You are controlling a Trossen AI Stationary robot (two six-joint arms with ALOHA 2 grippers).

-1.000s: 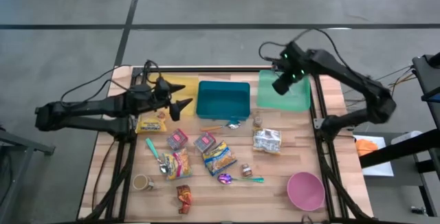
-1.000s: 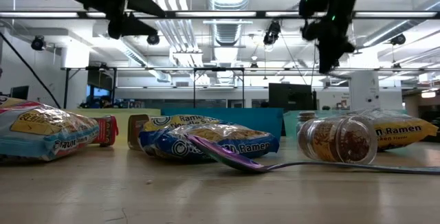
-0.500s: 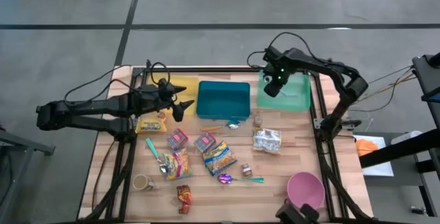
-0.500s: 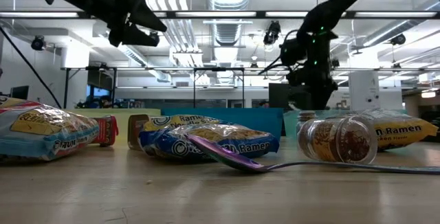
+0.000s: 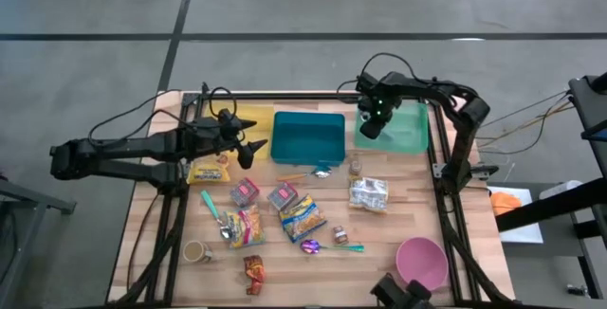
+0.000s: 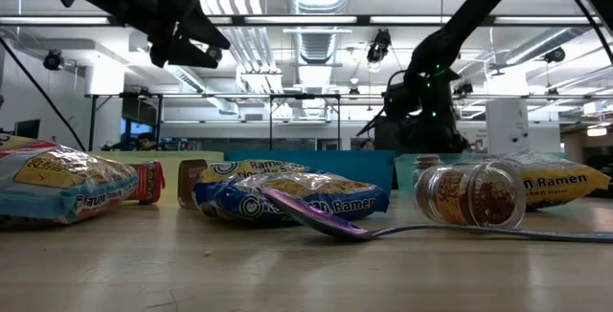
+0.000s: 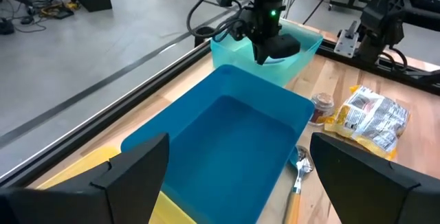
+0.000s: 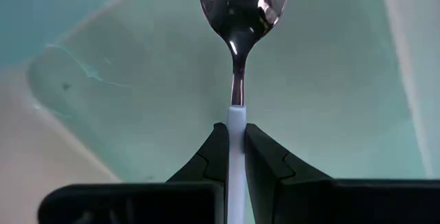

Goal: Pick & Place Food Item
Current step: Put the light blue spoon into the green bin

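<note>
1. The right gripper [image 8: 236,148] was pinched tight on a spoon [image 8: 242,18] by its white handle.
2. The spoon hung over the green bin [image 5: 410,131].
3. The left gripper [image 5: 248,144] was wide open and held nothing, near the blue bin [image 5: 308,138].

right tool [image 5: 366,130] lowered spoon [image 8: 242,7] into green bin [image 5: 410,135].
</note>
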